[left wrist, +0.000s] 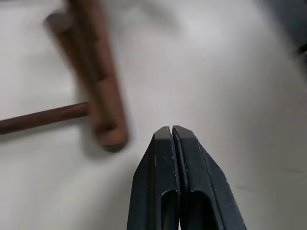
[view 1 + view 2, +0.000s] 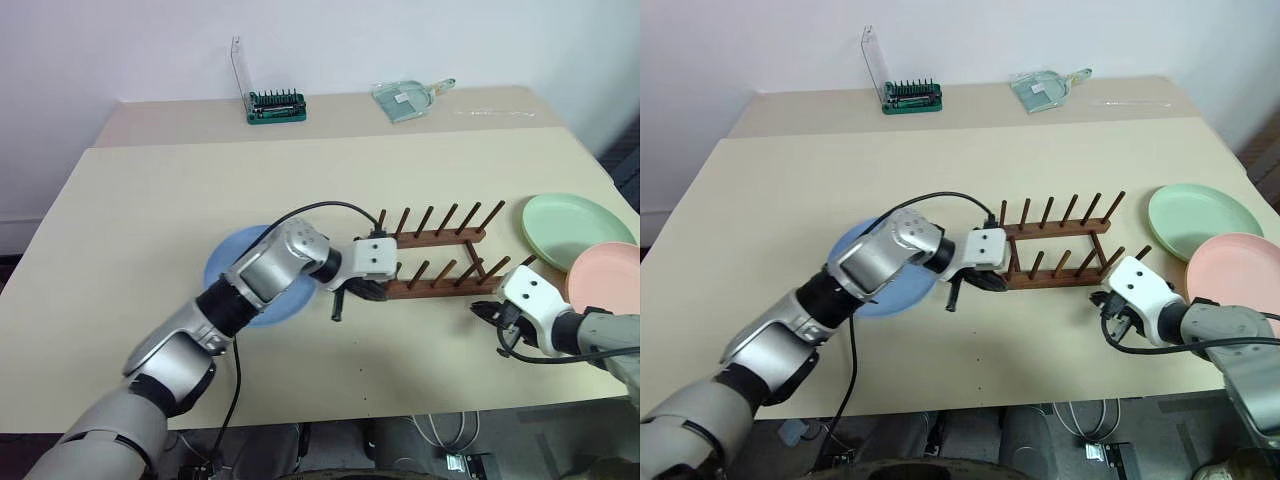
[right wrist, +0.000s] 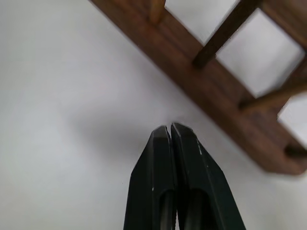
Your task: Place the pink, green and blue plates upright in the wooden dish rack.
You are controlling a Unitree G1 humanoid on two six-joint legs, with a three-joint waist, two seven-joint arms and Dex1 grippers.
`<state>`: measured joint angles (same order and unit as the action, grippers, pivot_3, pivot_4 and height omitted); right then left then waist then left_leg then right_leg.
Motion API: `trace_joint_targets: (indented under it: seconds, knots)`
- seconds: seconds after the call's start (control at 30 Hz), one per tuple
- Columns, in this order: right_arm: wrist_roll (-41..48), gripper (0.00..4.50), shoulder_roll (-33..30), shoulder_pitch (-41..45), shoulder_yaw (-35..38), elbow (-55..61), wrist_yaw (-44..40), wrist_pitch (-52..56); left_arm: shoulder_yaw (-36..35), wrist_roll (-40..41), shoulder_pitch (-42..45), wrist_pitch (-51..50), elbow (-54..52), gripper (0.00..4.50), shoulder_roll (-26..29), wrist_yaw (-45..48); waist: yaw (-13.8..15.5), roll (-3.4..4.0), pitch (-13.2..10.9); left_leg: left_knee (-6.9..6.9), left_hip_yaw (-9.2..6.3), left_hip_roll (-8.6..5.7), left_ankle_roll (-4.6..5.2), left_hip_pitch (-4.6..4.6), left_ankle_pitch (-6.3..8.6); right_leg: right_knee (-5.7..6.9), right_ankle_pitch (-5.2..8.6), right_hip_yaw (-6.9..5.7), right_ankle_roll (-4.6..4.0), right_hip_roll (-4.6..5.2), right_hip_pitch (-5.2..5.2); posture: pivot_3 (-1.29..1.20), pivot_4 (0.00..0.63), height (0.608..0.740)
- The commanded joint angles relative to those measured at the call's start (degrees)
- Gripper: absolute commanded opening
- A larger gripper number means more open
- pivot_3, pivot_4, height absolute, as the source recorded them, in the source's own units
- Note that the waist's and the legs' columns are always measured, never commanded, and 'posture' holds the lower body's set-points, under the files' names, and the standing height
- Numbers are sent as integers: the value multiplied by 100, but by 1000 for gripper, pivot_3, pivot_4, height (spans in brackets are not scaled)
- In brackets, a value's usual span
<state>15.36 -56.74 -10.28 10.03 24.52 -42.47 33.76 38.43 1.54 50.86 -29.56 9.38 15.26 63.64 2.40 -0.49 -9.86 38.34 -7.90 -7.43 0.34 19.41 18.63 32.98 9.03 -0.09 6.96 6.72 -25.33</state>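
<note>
- Left wrist view: left claw point(image 1: 171, 130) pressed together, empty, beside the wooden dish rack point(image 2: 432, 262)
- Right claw point(image 3: 169, 128) together, empty, near the rack's rail

No readable text, label or number appears anywhere.

Beige table point(image 2: 150, 210) (white wall point(image 2: 100, 50) behind).

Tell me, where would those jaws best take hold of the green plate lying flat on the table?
Probably by its raised rim. The green plate lies flat, so only its thin edge offers something to pinch. The side nearest the wooden dish rack looks freest, since the pink plate sits against its near edge. The right gripper, jaws now shut, is closest.
</note>
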Motion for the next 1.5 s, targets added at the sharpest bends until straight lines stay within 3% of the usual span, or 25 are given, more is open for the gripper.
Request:
trace_joint_targets:
  seconds: [0.03,0.23,0.73,1.13,1.43,1.5]
  knots:
    - [-335,56,57,161,-89,-187,114,-294,2,-303,200,288,126,15,-191,-207,-6,1,1,-1,0,0,-4,1,-2,-1,0,0,0,0,-1,0,150,740]
    - [-598,56,55,466,-111,-695,10,-796,112,-1080,358,1158,1037,15,-370,-814,-15,1,0,-1,5,0,-6,-4,-3,-1,5,0,10,0,1,0,150,740]
    - [-1478,56,83,1671,-789,-2110,-47,-2014,-270,-1454,467,1726,1846,15,-536,-1098,-20,5,3,-1,4,0,-17,-4,-9,2,-2,0,1,-2,-2,0,150,740]
    - [-1850,56,556,2825,-1316,-3218,-180,-2703,-410,-1563,458,1810,2018,15,-651,-1129,-28,10,5,-1,6,-2,-21,-5,-12,3,-4,1,-2,-1,-3,0,150,740]
    - [-1684,56,509,2714,-1122,-3046,-426,-2579,-515,-1659,459,1870,1952,15,-528,-1113,-20,11,6,-1,4,-2,-21,-4,-12,4,-4,1,-2,-2,-4,0,150,740]
    - [-1316,56,458,2543,-848,-2668,-614,-2175,-633,-1432,397,1616,1612,15,-489,-821,-17,11,6,-1,4,-2,-21,-3,-12,4,-4,1,-2,-2,-4,0,150,740]
